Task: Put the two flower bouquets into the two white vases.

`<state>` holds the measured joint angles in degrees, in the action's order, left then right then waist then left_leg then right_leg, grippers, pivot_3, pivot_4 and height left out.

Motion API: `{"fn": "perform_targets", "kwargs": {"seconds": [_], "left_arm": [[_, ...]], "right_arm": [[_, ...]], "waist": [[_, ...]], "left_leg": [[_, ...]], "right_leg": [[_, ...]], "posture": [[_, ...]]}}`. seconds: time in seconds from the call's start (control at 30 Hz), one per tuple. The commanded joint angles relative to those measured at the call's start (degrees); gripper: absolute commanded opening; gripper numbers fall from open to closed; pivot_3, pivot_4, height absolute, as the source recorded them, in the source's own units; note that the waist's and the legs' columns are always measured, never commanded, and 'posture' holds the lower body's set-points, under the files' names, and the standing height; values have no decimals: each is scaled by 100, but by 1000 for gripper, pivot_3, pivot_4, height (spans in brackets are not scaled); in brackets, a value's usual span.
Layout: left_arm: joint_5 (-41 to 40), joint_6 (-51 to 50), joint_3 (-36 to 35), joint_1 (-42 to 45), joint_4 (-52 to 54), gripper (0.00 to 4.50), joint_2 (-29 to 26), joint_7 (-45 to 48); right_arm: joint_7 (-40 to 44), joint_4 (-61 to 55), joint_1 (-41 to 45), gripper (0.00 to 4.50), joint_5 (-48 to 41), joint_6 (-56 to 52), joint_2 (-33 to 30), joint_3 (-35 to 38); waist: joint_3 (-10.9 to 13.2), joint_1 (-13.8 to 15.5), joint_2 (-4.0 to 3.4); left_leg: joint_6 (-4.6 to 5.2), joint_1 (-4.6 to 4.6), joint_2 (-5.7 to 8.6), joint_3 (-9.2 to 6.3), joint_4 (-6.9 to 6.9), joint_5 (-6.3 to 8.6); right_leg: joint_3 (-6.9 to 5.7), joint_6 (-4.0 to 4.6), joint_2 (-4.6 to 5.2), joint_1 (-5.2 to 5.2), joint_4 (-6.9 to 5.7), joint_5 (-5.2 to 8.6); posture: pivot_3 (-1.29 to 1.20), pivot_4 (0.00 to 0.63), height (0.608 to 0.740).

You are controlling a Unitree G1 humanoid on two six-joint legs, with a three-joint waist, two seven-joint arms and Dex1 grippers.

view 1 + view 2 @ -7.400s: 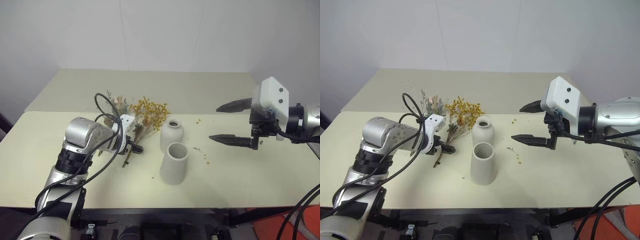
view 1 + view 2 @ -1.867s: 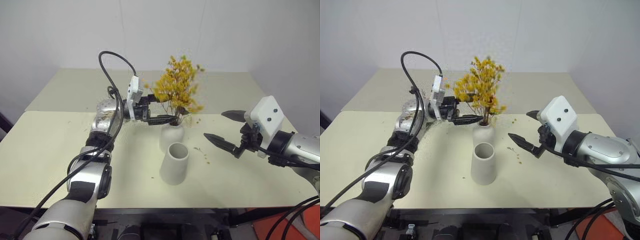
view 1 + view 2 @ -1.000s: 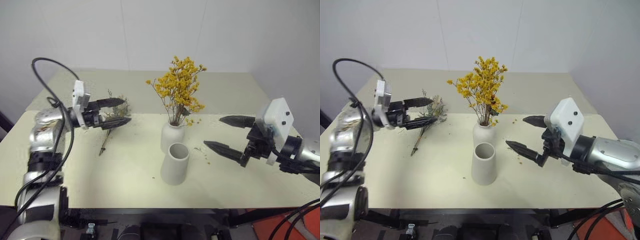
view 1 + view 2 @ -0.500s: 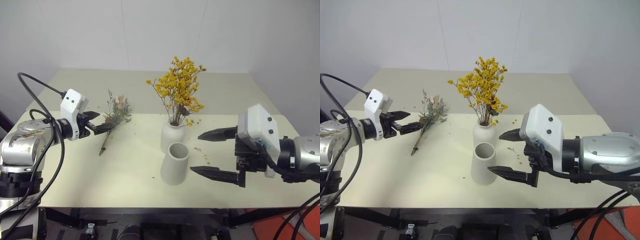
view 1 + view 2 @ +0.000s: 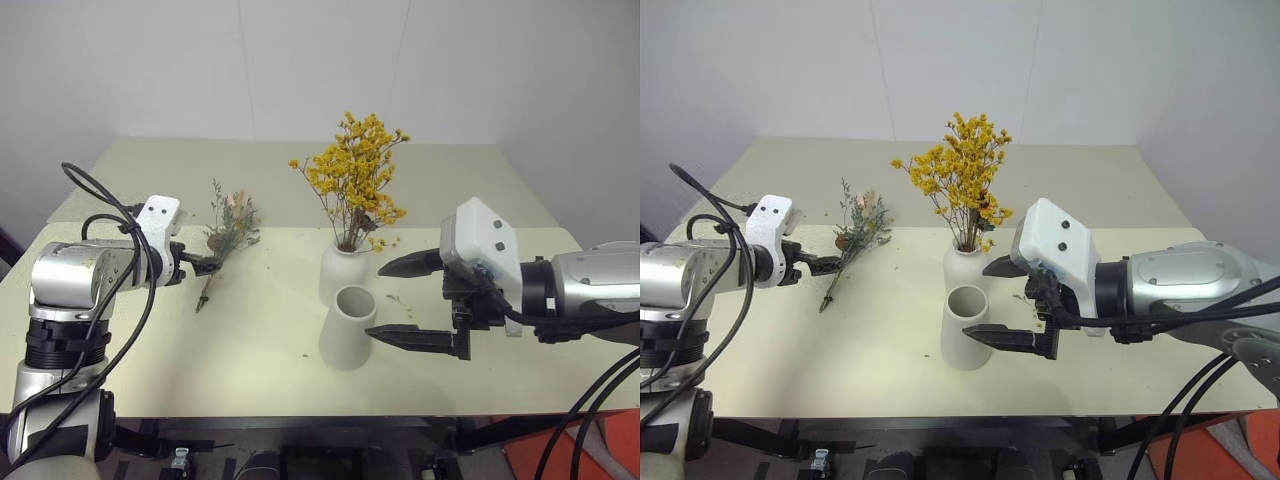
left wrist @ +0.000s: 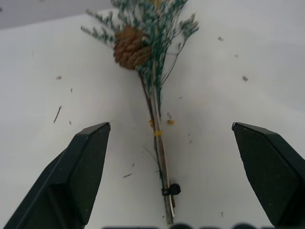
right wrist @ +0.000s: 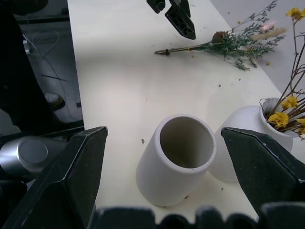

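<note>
The yellow-orange bouquet (image 5: 355, 180) stands upright in the short round white vase (image 5: 343, 270). The taller white vase (image 5: 348, 327) stands just in front of it with nothing inside (image 7: 183, 143). The grey-green bouquet (image 5: 228, 225) with its pine cone (image 6: 129, 46) lies flat on the table at the left. My left gripper (image 5: 205, 264) is open just above the table at the stem end, and the stems (image 6: 159, 148) run between its fingers. My right gripper (image 5: 374, 300) is open beside the tall vase's right side, its fingers pointing at it.
The cream table (image 5: 250, 340) carries small yellow crumbs (image 5: 410, 310) to the right of the vases. A white wall rises behind the table's far edge. A black cable (image 5: 100, 200) loops over my left arm.
My left gripper has risen and turned towards the grey-green bouquet's stem end. My right gripper has swung left, up to the tall vase. Earlier, my left gripper set the yellow bouquet in the short vase.
</note>
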<state>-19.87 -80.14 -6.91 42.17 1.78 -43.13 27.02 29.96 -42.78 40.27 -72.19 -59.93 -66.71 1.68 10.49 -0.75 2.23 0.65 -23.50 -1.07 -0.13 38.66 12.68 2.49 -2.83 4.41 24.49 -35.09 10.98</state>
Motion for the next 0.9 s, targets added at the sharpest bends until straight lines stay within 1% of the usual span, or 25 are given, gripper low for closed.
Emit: {"fn": "perform_targets", "kwargs": {"seconds": [0.03, 0.17, 0.23, 0.33, 0.43, 0.5, 0.63, 0.87, 0.9], "left_arm": [[50, -174, 96, 206, 79, 4464, -62, -101], [77, -284, 196, 319, -238, 4464, -76, -132], [167, -80, 438, 321, -432, 4464, -133, -95], [249, 218, 618, 453, -904, 4464, -64, -50], [463, 690, 931, 682, -1622, 4464, 83, -28], [551, 957, 994, 869, -2068, 4464, 209, -17], [729, 1334, 1235, 1137, -2706, 4464, 395, 136], [962, 1550, 1605, 1455, -3283, 4464, 723, 505], [991, 1602, 1630, 1470, -3327, 4294, 752, 546]], "right_arm": [[37, -41, 63, 4500, 83, -9, 9, 97], [-34, -39, 16, 4500, 78, -15, 73, 123], [-78, -35, 11, 4500, 77, -33, 106, 127], [-128, -43, -15, 4500, 88, -53, 145, 137], [-185, -84, -121, 4500, 112, -45, 151, 205], [-269, -105, -180, 4500, 80, -57, 160, 243], [-381, -132, -236, 4500, 9, -73, 163, 267], [-494, -127, -269, 4500, -60, -98, 133, 310], [-511, -128, -278, 4500, -74, -103, 136, 317]], "waist": [[0, 1, 0], [0, 5, 0], [0, 4, 0], [0, 4, 0], [0, 12, 0], [0, 29, 1], [-1, 26, 1], [-1, 32, 2], [-2, 29, 2]], "left_leg": [[0, 0, 1, 0, 0, 0], [0, 0, 1, -1, 0, 0], [0, 1, 1, -1, 0, 0], [0, 1, 0, 0, 0, 0], [0, -1, 1, 0, 0, 0], [0, -3, 2, -1, 2, 0], [0, -12, 7, 0, 2, 0], [0, -26, 7, -1, 6, 0], [0, -26, 7, -1, 7, 0]], "right_leg": [[0, 0, 1, 1, 0, 0], [0, 0, 0, 1, -2, 0], [-1, -2, -1, 1, -3, 1], [0, -1, -1, 1, -3, 0], [-1, 5, -1, 2, -2, -3], [-1, 11, 0, 2, -2, -7], [0, 15, 4, 5, 1, -10], [0, 17, 3, 18, -5, -12], [0, 17, 3, 18, -6, -12]], "posture": [[0, 150, 740], [0, 150, 740], [0, 150, 740], [0, 150, 740], [0, 150, 740], [0, 150, 740], [0, 150, 740], [0, 150, 740], [0, 150, 740]]}}
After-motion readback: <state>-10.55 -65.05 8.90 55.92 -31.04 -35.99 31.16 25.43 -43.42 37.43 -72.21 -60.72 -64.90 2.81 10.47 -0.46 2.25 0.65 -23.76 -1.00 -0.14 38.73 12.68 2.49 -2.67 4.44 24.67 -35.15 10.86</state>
